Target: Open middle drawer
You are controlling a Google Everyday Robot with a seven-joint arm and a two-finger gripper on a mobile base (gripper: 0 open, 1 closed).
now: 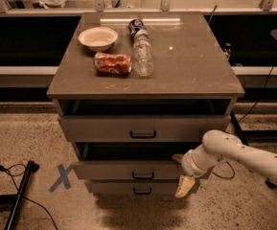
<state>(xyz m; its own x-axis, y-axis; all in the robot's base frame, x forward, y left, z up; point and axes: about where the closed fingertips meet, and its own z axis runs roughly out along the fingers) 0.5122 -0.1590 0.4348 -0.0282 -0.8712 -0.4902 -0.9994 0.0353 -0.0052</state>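
Observation:
The grey three-drawer cabinet [145, 87] stands in the middle of the camera view. The middle drawer [123, 169], with a small black centre handle [143, 175], is pulled out a little and shows a dark gap above its front. The upper drawer [104, 127] is also pulled out a little. The lowest drawer [114, 188] sits further in. My gripper [181, 174], on a white arm [238, 155] coming in from the right, is at the right end of the middle drawer's front, right against it.
On the cabinet top lie a white bowl [98, 37], a crushed red can [112, 63], a clear plastic bottle [142, 56] and a blue can [136, 25]. A blue X mark [61, 177] and a black pole [19, 195] with a cable are on the floor to the left. Dark shelving runs behind.

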